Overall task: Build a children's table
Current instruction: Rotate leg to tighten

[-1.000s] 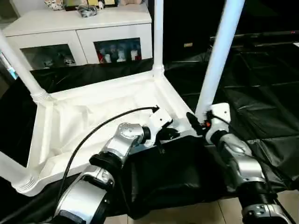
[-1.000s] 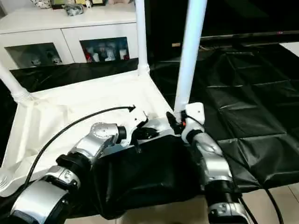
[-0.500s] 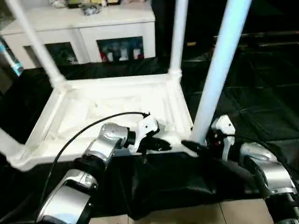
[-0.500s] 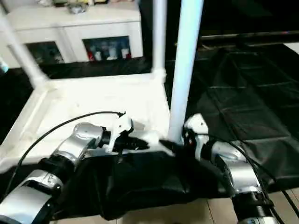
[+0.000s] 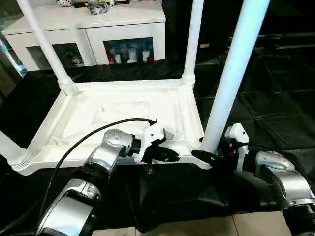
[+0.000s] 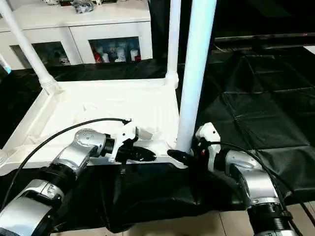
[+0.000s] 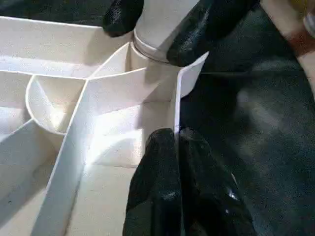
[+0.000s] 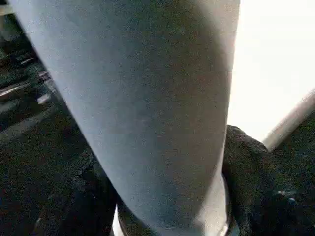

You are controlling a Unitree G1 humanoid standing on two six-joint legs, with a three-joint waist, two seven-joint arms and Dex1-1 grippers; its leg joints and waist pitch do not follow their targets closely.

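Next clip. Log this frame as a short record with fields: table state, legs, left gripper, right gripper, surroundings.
table state: children's table lies upside down on the black cloth, ribbed underside up
legs: four white legs stand up from the corner sockets; the nearest leg rises by the right arm
left gripper: left gripper shut on the table's near rim
right gripper: right gripper has its black fingers around the base of the nearest leg
surroundings: white cabinet with glass doors behind

children's table [image 5: 123,110] before cabinet [image 5: 88,34]
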